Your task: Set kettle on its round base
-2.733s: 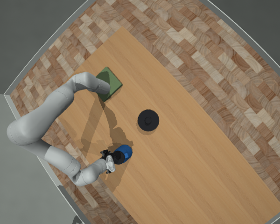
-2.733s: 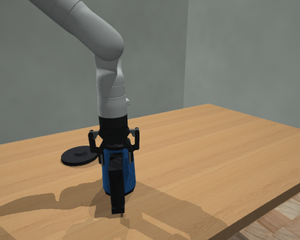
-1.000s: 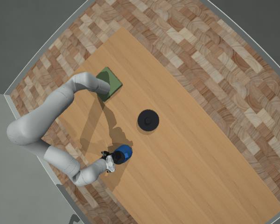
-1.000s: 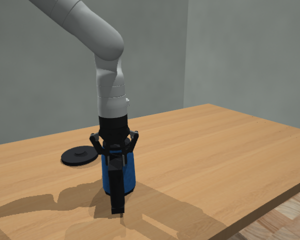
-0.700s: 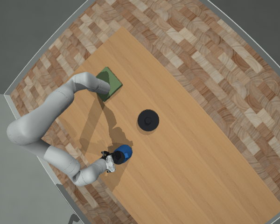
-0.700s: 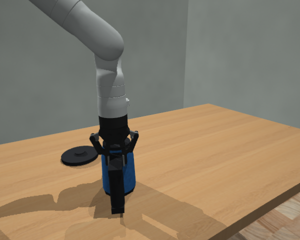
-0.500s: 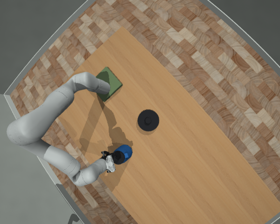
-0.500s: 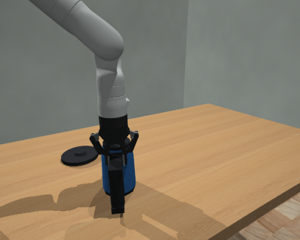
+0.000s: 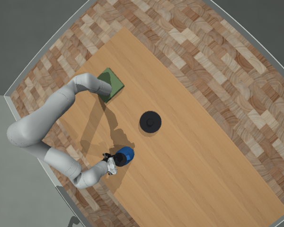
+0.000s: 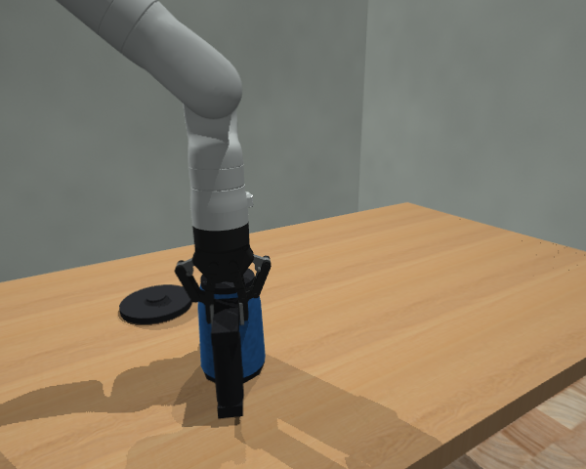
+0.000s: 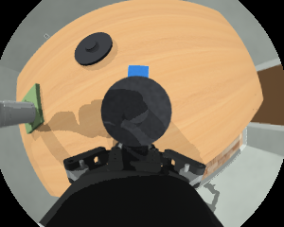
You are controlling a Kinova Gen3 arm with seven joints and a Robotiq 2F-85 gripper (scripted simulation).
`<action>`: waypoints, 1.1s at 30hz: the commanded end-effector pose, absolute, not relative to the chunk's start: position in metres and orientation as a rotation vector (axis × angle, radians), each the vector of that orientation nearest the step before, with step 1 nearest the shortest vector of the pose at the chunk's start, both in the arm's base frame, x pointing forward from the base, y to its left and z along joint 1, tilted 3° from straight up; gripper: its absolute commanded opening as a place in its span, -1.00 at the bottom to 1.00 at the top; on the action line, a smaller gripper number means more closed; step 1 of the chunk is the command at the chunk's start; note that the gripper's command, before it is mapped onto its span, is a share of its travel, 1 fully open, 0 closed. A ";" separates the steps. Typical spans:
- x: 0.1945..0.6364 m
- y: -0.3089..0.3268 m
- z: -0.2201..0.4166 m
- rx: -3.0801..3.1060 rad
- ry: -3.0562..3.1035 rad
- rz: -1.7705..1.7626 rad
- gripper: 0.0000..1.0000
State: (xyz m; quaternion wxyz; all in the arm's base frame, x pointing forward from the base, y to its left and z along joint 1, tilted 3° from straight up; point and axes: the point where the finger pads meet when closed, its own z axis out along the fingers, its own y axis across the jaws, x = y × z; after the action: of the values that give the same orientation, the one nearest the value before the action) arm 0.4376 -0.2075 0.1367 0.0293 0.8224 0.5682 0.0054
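Fingers point(image 10: 210, 309) of the gripper point(image 10: 226, 312) are clamped on the kettle's point(image 10: 253, 333) handle point(image 10: 228, 373) near its top, coming straight down. The kettle stands on the table point(image 10: 435, 303), well apart from the base point(image 10: 154, 304). Gripped off-centre, it may tilt or swing when lifted, land askew on the stud point(image 9: 150, 121) and shove the loose base.

The arm point(image 9: 34, 124) is built of smooth, rounded light-grey tube segments with bulging elbow joints, and thin dark seam lines ring the joints. The wrist segment point(image 10: 217, 176) narrows toward a pale banded collar and carries a small whitish stub on its side. Below it sits the gripper point(image 10: 226, 310), matte black throughout: a cylindrical black body, angular jointed linkages splayed at each side, and slim dark fingers point(image 10: 210, 308).
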 end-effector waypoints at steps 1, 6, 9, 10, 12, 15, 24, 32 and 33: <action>0.438 -0.208 0.138 2.535 1.752 0.018 -1.00; 0.438 -0.208 0.139 2.535 1.752 0.018 -1.00; 0.438 -0.207 0.141 2.535 1.752 0.018 -1.00; 0.438 -0.207 0.142 2.535 1.752 0.018 -1.00; 0.438 -0.207 0.145 2.535 1.752 0.018 -1.00; 0.437 -0.207 0.149 2.535 1.752 0.018 -1.00; 0.437 -0.207 0.162 2.535 1.752 0.018 -1.00; 0.436 -0.206 0.175 2.535 1.752 0.018 -1.00; 0.436 -0.206 0.177 2.535 1.752 0.018 -1.00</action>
State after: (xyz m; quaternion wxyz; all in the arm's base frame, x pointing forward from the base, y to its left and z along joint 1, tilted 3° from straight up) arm 0.4345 -0.2050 0.1710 0.0259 0.8223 0.5685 0.0036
